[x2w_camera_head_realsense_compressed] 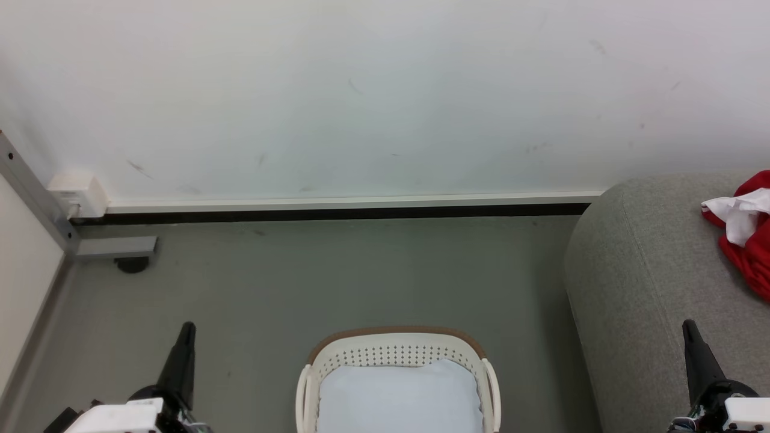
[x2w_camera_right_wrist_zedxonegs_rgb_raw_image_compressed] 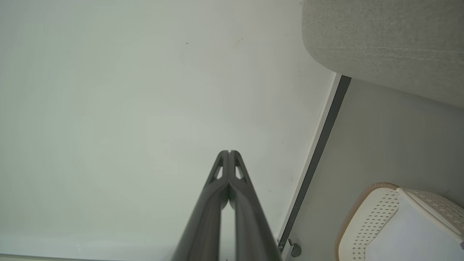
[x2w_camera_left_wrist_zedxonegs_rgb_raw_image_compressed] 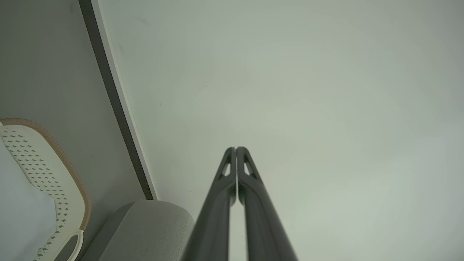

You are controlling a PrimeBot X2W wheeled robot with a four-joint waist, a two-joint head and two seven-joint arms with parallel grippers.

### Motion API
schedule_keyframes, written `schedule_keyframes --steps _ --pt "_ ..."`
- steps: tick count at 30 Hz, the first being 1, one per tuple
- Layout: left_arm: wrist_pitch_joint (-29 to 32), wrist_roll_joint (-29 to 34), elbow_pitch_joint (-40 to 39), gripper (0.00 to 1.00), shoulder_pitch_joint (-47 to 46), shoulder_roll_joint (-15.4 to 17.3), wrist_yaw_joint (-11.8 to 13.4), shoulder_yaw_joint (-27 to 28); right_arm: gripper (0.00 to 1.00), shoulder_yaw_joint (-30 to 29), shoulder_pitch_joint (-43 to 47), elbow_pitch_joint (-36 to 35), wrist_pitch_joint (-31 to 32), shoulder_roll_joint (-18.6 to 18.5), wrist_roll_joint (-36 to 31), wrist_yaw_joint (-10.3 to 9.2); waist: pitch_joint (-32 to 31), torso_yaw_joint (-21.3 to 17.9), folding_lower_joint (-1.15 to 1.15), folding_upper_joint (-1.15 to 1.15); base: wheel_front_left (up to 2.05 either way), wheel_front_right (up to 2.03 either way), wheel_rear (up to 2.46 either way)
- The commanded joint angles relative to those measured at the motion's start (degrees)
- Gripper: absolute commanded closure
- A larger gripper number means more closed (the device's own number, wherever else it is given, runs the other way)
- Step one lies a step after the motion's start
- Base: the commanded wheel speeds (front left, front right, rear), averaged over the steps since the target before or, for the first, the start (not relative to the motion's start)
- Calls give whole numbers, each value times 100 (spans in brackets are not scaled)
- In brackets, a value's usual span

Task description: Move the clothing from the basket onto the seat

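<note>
Left gripper [x2w_camera_head_realsense_compressed: 187,328] sits low at my left, fingers pressed flat together, nothing in them. It's parked over bare floor [x2w_camera_head_realsense_compressed: 271,288], clear of the basket, which reads as a rest pose, not a reach.

Basket [x2w_camera_head_realsense_compressed: 394,355] is on the floor dead centre between my two grippers, touching neither. Placing it there makes sense, since either arm could dip in. Inside I see a pale pad [x2w_camera_head_realsense_compressed: 400,397] and no red at all. The near part is cut off by the frame edge, so I can't vouch for that bit.

Seat [x2w_camera_head_realsense_compressed: 637,270] stands just beside the basket on my right, its rounded end toward the wall [x2w_camera_head_realsense_compressed: 361,90], so the carry is short.

Clothing [x2w_camera_head_realsense_compressed: 752,258] is on the seat top at the far right, a red heap with white fabric bunched on it, partly out of frame. It looks dropped, not laid out.

Right gripper [x2w_camera_head_realsense_compressed: 688,328] is low at my right in front of the seat, jaws closed tight and empty.

My guess is the transfer is done or nearly so.
</note>
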Motion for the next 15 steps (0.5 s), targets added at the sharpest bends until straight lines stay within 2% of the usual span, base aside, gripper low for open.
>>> schedule_keyframes --steps 1,15 --pt "21 -39 2 100 -52 11 -16 21 100 -18 -64 -21 16 -38 11 -12 0 0 0 0 0 0 0" --pt "24 -35 2 100 -53 9 -16 24 100 -18 -64 -21 16 -38 12 -12 0 0 0 0 0 0 0"
